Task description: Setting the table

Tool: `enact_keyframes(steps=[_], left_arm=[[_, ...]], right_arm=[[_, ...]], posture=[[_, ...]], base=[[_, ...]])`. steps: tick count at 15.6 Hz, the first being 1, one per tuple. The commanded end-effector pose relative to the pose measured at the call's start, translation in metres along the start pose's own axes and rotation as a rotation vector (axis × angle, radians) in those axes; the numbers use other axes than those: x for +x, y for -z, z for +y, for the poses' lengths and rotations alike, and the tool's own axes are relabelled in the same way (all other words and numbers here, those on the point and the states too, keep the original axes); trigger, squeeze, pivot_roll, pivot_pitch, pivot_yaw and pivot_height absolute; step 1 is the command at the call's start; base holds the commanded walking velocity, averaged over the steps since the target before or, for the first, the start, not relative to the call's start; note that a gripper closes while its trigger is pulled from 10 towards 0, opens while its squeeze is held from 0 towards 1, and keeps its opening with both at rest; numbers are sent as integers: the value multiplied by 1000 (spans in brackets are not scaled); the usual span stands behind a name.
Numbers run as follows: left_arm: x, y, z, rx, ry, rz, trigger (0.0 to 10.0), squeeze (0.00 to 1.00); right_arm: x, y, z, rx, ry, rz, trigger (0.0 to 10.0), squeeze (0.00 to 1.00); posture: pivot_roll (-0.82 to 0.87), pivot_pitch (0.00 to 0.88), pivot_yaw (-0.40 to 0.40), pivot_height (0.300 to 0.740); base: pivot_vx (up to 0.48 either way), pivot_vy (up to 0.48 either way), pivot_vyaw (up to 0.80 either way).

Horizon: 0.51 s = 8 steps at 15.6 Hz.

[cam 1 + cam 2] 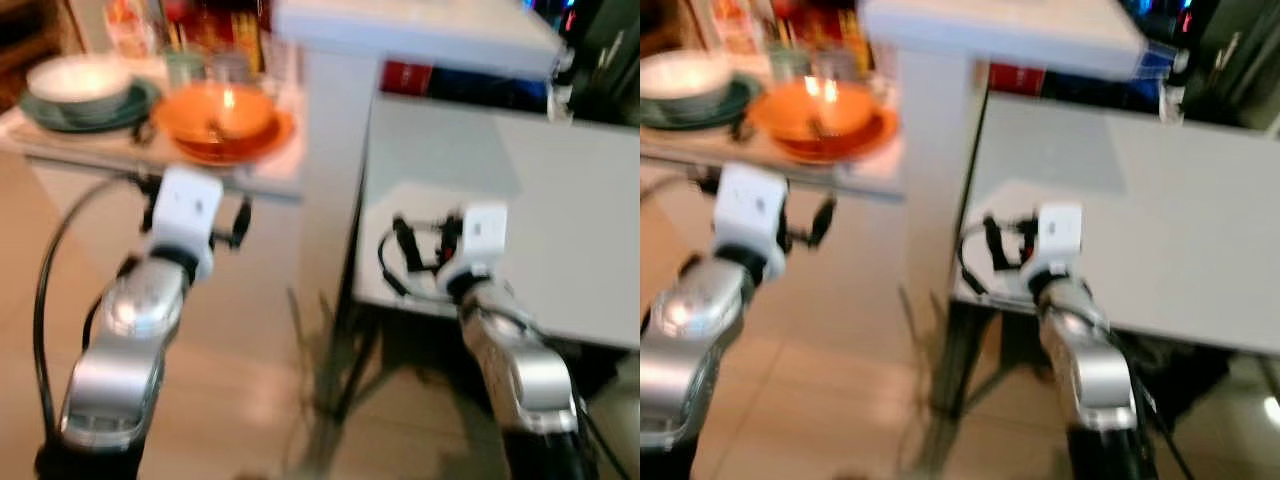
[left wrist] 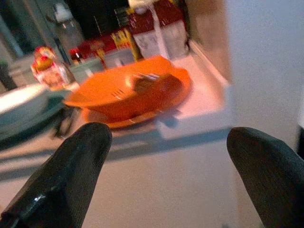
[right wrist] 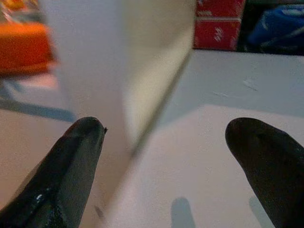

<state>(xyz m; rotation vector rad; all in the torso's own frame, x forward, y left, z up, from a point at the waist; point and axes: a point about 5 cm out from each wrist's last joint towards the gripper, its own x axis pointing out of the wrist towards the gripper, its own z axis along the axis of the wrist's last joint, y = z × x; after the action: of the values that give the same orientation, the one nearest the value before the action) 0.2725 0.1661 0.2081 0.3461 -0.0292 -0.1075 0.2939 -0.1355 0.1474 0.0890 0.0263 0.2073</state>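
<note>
Head views: orange bowl [image 1: 215,118] and white bowl [image 1: 78,82] sit on a shelf [image 1: 262,176] at upper left; the table [image 1: 560,220] at right lies bare, so the setting looks barely begun.

Left wrist: left gripper [image 2: 168,173] gapes wide, empty, facing the orange bowl; it shows something dark inside the bowl.

Right wrist: right gripper [image 3: 175,166] spread, empty, above the table; red boxes [image 3: 219,24] appear behind.
</note>
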Motion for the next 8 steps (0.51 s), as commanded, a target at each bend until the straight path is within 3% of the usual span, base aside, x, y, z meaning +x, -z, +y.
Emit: enact_keyframes(steps=[1, 6, 8], left_arm=[[-1, -1, 5, -3, -18, -4, 10000, 0], [-1, 0, 3, -3, -18, -7, 10000, 0], [-2, -1, 4, -2, -20, -11, 10000, 0]], right_arm=[[1, -8, 4, 13, -19, -29, 10000, 0], [2, -15, 8, -7, -52, -59, 10000, 0], [0, -20, 12, 17, -86, -97, 10000, 0]], posture=[[57, 0, -44, 740], [55, 0, -46, 740], [56, 0, -50, 740]], base=[[0, 480, -800], [0, 480, -800], [0, 480, 0]])
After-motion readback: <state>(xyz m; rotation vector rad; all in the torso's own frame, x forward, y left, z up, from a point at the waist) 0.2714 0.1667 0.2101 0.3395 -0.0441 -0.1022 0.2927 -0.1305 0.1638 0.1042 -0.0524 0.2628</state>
